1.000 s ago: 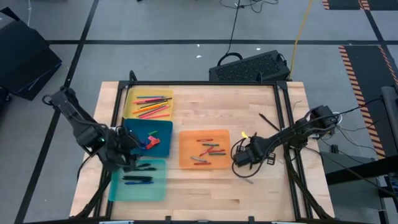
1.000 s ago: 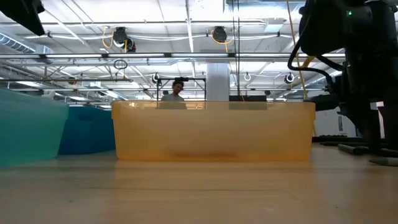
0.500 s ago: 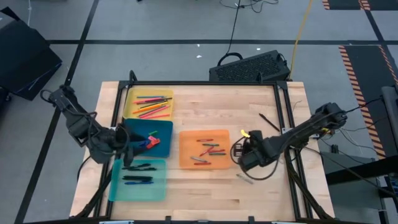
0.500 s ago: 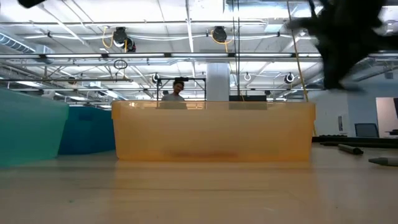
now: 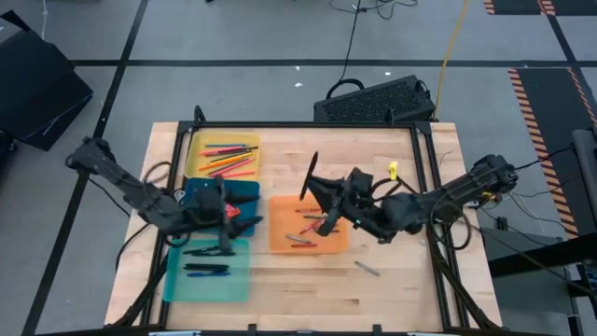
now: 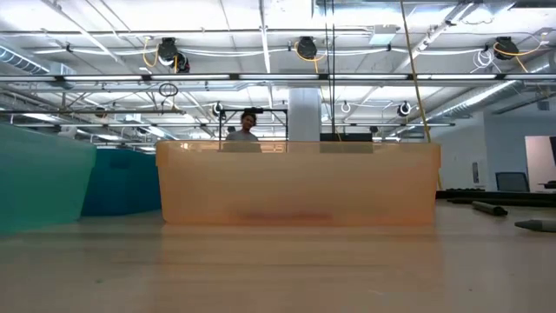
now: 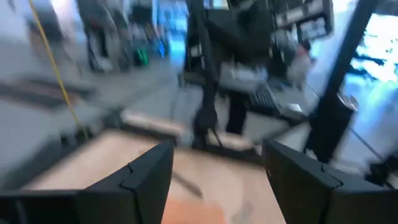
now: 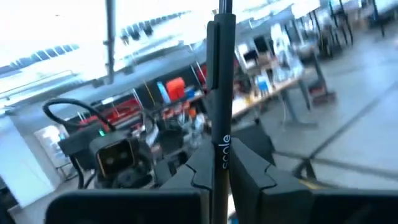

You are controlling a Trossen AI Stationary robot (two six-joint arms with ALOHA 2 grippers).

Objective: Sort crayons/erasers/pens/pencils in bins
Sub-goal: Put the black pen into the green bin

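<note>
Right gripper (image 5: 322,191) above the orange bin (image 5: 278,238), jaws clenched on a black pen (image 5: 309,177); the right wrist view shows the pen (image 8: 221,93) standing upright between the two fingers (image 8: 252,171), its barrel rising well past the tips. Crayons (image 5: 315,224) lie in the orange bin below those jaws. Left gripper (image 5: 244,224) at the dark blue bin (image 5: 244,191), beside the erasers (image 5: 227,212), jaws spread apart with nothing between them; the teal bin (image 5: 177,285) with pens (image 5: 207,269) is just beside it. Pencils (image 5: 227,159) lie in the yellow bin (image 5: 196,142), well apart from both grippers. One grey stick (image 5: 367,269) lies loose on the table (image 5: 392,289), near the right gripper.
</note>
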